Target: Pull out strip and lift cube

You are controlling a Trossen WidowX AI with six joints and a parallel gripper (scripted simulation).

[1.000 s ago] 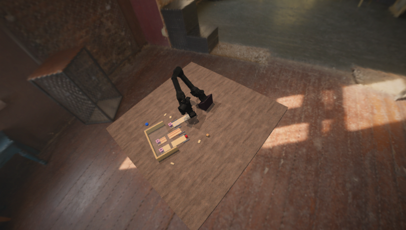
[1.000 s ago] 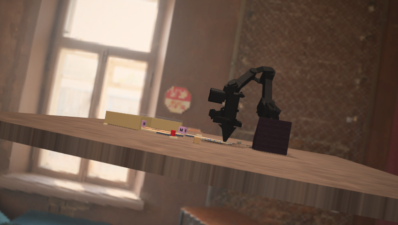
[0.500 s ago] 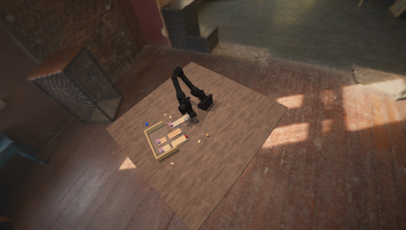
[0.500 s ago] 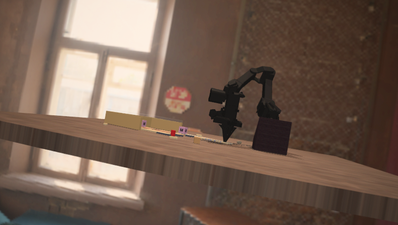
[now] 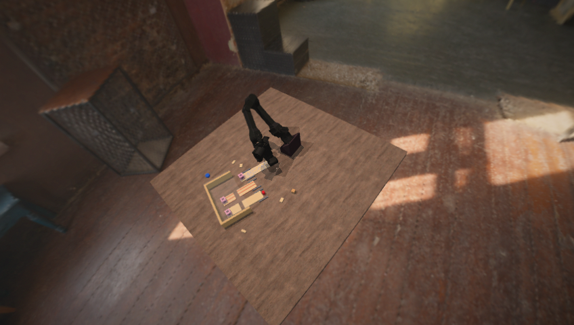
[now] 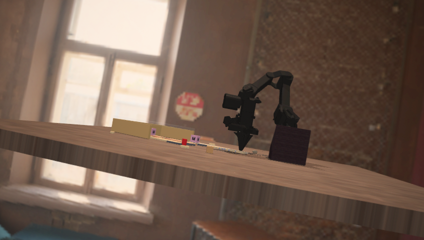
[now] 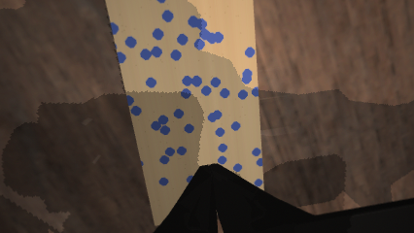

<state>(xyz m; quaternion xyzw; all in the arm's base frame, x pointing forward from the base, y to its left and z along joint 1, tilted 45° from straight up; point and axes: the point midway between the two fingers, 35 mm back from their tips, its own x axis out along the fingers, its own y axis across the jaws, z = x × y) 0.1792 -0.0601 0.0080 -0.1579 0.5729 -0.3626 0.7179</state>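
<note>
My gripper [image 5: 273, 162] [image 6: 241, 149] [image 7: 209, 174] is shut and empty, its tips down on or just over the near end of the blue-dotted pale strip [image 5: 253, 170] [image 6: 226, 149] [image 7: 214, 104]. This strip looks unbroken and carries a pink cube [image 5: 241, 175] [image 6: 193, 138] marked M at its far end. The orange-striped strip [image 5: 246, 188] is in two pieces with a gap; a pink cube [image 5: 223, 200] sits on its far piece. The plain strip [image 5: 252, 198] is also split, with a pink cube [image 5: 228, 212] on its far piece.
A low yellow wall [image 5: 213, 205] [image 6: 130, 128] surrounds the far ends of the two split strips. A red piece [image 5: 263, 192] [image 6: 184, 141] is at the plain strip's near end. An orange block [image 5: 293, 191] [image 6: 209, 149], a blue piece [image 5: 207, 175] and several pale chips lie around.
</note>
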